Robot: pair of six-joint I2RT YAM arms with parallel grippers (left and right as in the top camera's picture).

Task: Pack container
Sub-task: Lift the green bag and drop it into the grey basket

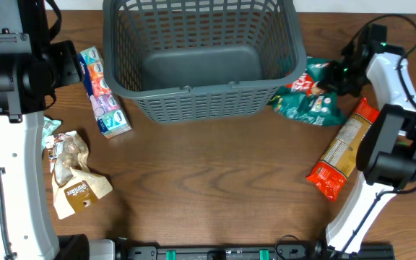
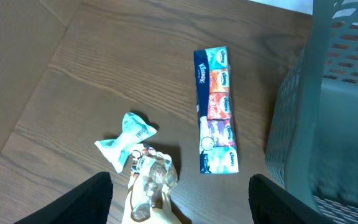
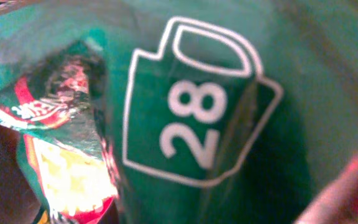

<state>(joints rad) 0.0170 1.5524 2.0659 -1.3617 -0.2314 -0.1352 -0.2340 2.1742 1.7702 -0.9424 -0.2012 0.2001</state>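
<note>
**A:** Lifting the green snack bag (image 1: 305, 102) looks like your step in hand. Your right jaws are right at its top edge, and the bag lies on the surface (image 1: 215, 180) against the container's right corner.

**B:** Are they clamped on it?

**A:** I cannot tell. The right wrist view is all green foil (image 3: 191, 124) pressed close to the lens, with no fingertip in sight. Make sure of your grip before you raise the bag.

**B:** And the container?

**A:** The container (image 1: 193, 89) stands at the far middle of the surface with nothing inside it. I would raise the bag well above the thick rim first, then carry it left over the solid bottom and release low. If you drag it sideways, the crinkled foil may snag on the lattice.

**B:** What about your left side?

**A:** Your left jaws hang apart above the surface and hold nothing, near the tissue pack (image 2: 215, 111). Keep them out there so the arms stay well apart over the basket.
</note>
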